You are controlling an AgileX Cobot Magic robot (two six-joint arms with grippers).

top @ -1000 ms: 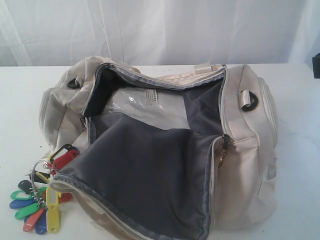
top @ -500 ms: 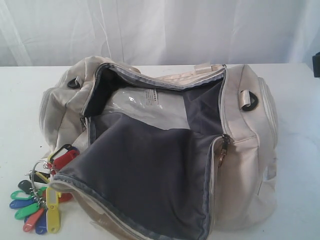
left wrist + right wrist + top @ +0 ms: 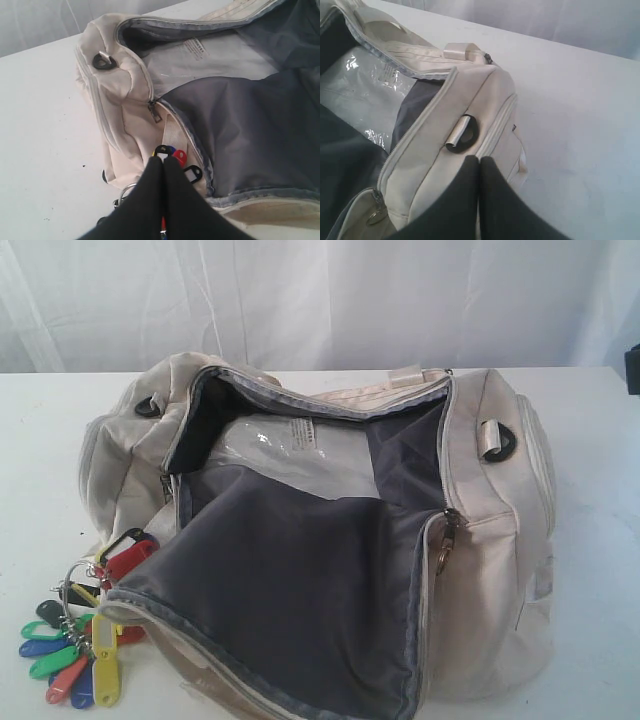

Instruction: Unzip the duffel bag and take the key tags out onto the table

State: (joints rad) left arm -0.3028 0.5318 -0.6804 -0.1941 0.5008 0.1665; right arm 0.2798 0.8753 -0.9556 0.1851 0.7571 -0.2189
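Evidently left gripper [image 3: 163,159] and right gripper [image 3: 479,159] are closed, empty.

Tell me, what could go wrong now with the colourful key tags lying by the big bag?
1. The key tags lie on the table tight against the duffel bag, some partly hidden by its open flap; if the bag shifts, it might drag or cover them.
2. The shut left gripper is held high and back from the tags; dropping lower, it might snag their metal rings.
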